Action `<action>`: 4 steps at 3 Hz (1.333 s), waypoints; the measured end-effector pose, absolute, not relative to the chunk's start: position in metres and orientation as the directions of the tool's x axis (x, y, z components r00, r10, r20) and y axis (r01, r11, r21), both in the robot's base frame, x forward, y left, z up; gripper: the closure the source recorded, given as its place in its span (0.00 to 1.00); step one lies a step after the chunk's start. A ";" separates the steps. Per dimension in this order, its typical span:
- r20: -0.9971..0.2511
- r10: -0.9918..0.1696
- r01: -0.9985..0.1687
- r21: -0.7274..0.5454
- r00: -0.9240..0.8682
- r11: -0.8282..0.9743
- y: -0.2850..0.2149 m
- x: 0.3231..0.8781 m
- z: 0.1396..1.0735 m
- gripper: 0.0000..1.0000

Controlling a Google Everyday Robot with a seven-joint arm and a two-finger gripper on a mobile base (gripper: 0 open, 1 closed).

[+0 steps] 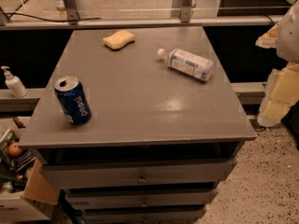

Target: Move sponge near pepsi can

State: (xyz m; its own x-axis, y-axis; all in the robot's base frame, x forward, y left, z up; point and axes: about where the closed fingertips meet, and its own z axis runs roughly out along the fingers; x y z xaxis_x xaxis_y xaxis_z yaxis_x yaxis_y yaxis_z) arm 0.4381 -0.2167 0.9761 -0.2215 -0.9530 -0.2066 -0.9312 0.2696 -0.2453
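The pale yellow sponge (118, 39) lies flat at the far left of the grey cabinet top (140, 101). The dark blue pepsi can (73, 100) stands upright near the front left corner, well apart from the sponge. My gripper (279, 73) is at the right edge of the view, off the right side of the cabinet and away from both the sponge and the can. It holds nothing that I can see.
A clear plastic water bottle (187, 64) with a white cap lies on its side at the far right of the top. A soap dispenser (13, 82) stands on a ledge to the left. A cardboard box (28, 190) with items sits on the floor at lower left. Drawers (140, 174) are below the top.
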 end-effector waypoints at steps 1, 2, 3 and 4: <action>-0.214 -0.954 -0.930 -0.257 -0.210 0.262 -0.215 0.439 0.978 0.00; -0.274 -0.943 -0.928 -0.264 -0.190 0.264 -0.202 0.452 0.970 0.00; -0.359 -0.922 -0.923 -0.286 -0.148 0.259 -0.176 0.481 0.956 0.00; -0.435 -0.894 -0.909 -0.323 -0.104 0.264 -0.152 0.521 0.945 0.00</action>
State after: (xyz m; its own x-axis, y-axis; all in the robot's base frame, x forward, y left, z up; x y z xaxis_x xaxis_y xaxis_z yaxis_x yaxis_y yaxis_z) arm 0.5212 -0.1521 0.9453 -0.1045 -0.8941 -0.4354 -0.9088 0.2637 -0.3234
